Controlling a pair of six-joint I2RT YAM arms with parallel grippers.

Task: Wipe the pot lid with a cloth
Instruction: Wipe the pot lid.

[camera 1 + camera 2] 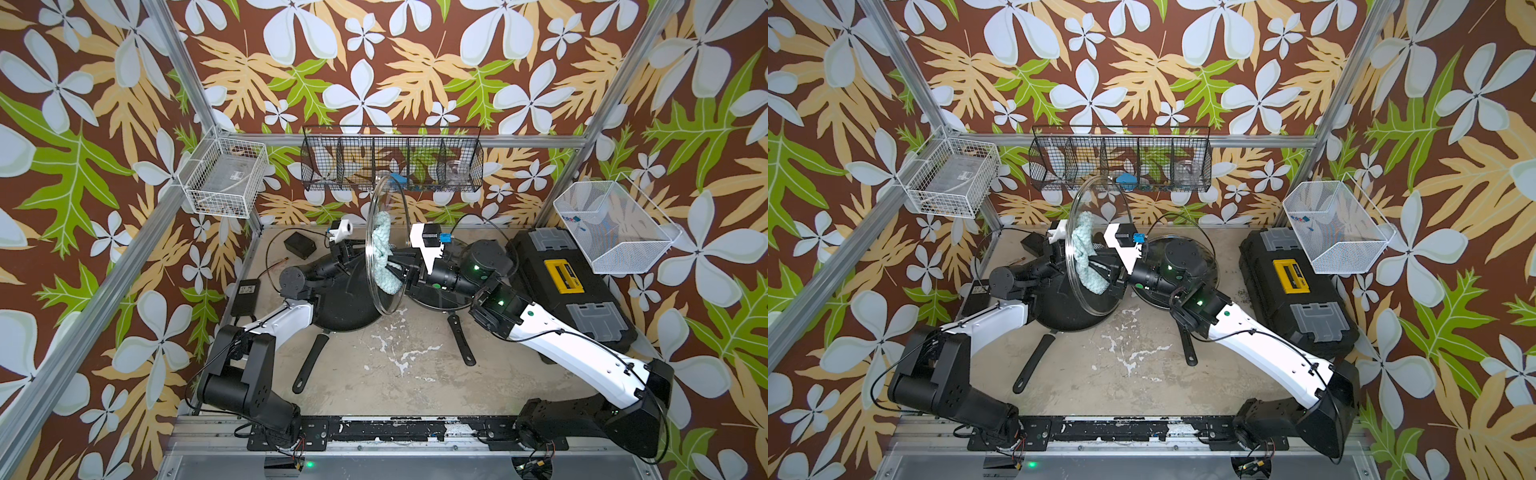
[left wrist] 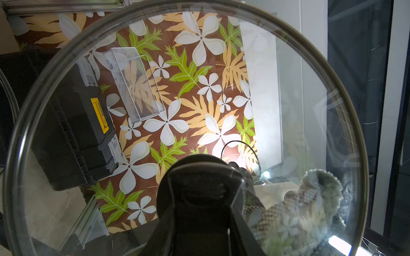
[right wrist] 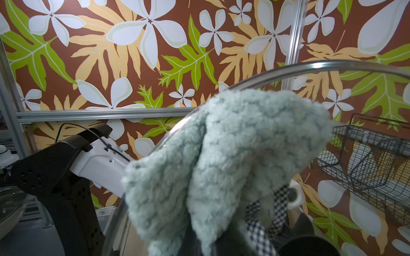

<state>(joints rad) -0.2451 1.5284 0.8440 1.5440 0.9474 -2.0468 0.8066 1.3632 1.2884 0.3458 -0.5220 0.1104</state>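
My left gripper (image 2: 204,180) seems clamped on the knob (image 2: 195,164) of the pot lid (image 1: 390,199), right gripper (image 1: 398,272) pinching the cloth (image 1: 381,249); pressing hard could twist the upright lid loose.

Brown floral wallpaper (image 1: 415,104) is covering every wall; black wire rack (image 1: 392,164) is hanging far; black toolbox (image 1: 540,257) is sitting right on scuffed grey tabletop (image 1: 374,374).

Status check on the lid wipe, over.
Left gripper shut on lid knob, lid upright. Right gripper shut on cloth, against the glass. Black pan below.
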